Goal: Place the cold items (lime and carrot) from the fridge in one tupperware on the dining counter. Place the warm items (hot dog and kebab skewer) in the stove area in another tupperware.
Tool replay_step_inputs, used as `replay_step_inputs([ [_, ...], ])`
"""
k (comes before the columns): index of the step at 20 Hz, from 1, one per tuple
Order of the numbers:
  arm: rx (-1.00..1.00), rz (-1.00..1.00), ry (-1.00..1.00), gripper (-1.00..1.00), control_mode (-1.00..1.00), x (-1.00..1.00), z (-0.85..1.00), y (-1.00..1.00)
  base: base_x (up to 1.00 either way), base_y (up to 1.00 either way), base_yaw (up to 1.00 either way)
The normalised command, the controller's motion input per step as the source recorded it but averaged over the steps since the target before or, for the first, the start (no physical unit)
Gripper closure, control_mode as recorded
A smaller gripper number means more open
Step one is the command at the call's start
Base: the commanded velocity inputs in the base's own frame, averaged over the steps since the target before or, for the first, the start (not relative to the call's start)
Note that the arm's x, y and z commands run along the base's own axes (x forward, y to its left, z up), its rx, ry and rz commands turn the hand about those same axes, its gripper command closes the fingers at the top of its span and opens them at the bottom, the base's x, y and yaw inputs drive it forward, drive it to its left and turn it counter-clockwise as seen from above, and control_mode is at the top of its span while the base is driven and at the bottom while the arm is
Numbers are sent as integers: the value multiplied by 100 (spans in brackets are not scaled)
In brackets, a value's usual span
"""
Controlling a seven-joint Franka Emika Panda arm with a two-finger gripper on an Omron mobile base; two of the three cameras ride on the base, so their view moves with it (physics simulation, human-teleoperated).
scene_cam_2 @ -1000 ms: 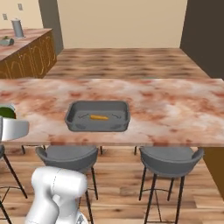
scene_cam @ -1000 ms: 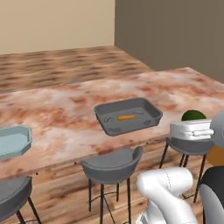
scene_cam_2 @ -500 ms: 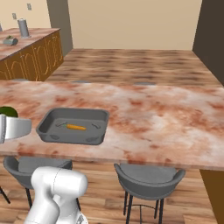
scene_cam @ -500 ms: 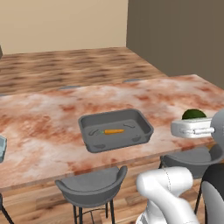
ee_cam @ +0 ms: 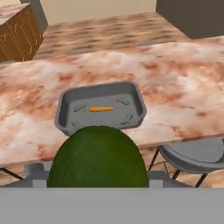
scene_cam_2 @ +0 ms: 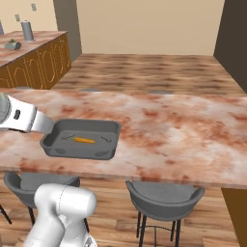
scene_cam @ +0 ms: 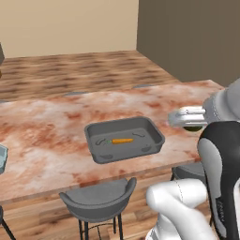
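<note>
- The lime [ee_cam: 97, 158] is clamped between the jaws of the gripper [ee_cam: 97, 177], short of the counter's near edge.
- The carrot [scene_cam: 122, 140] is seen inside the grey tupperware [scene_cam: 154, 133] on the dining counter [scene_cam: 47, 126], at 12 o'clock from the lime in the hand view.

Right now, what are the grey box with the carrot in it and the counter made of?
The tupperware looks like matte grey plastic: dull, even colour, rounded moulded corners. The dining counter looks like polished marble or stone, judging by its swirling pink-brown veins and smooth top. Both are rendered, so that is a guess.
</note>
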Motion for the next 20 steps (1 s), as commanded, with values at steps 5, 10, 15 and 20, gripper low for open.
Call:
replay_step_inputs([
  [5, 0, 0, 71, 100, -100, 100, -13, 7, 0, 0, 0],
  [10, 0, 1, 53, 100, -100, 68, -46, 0, 0, 0, 0],
  [15, 0, 0, 30, 100, -100, 20, -51, 0, 0, 0, 0],
  [20, 0, 0, 3, 100, -100, 44, -59, 0, 0, 0, 0],
])
